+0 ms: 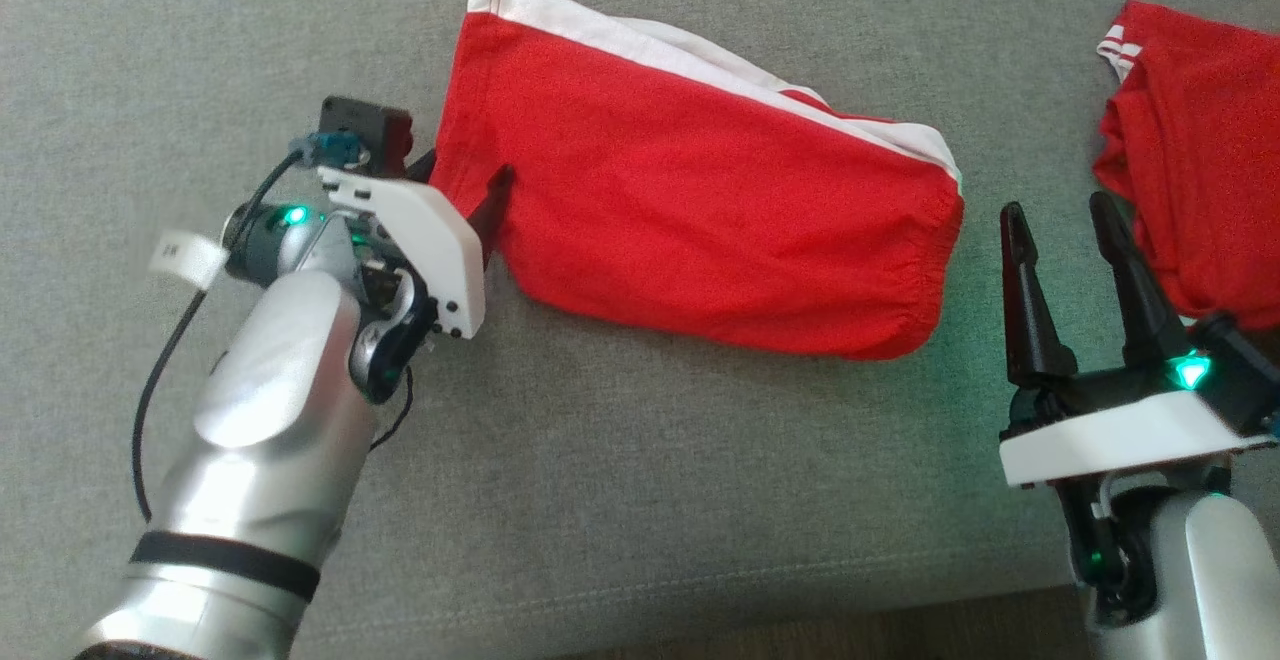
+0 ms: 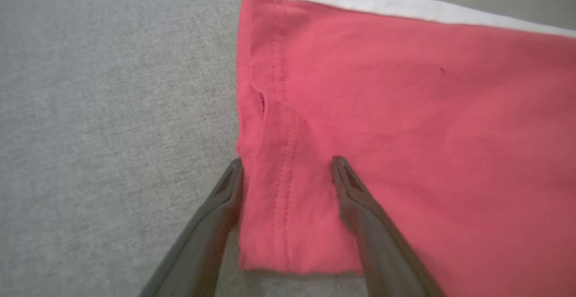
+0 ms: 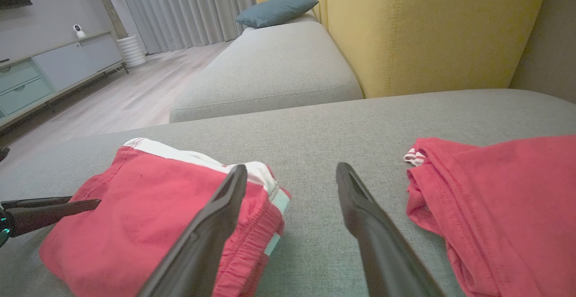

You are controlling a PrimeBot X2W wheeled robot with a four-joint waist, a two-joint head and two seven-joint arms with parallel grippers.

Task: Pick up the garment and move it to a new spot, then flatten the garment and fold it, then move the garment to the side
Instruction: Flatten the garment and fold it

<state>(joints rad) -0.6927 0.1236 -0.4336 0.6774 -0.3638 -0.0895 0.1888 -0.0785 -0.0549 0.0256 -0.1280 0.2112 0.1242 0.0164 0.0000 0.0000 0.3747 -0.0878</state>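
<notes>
Your wide-open left gripper (image 2: 287, 162) straddled the hem of the red, white-banded fabric shorts (image 1: 700, 210), perhaps touching; they ran toward four o'clock.

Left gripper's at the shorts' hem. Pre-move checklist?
1. Left gripper open: ok.
2. Shorts hem between its fingers: ok.
3. Fingers low enough to pinch all layers: cannot tell.
4. Shorts folded, lying flat on cushion: ok.
5. Right gripper open, apart from shorts: ok.
6. Second red garment apart from shorts: ok.
</notes>
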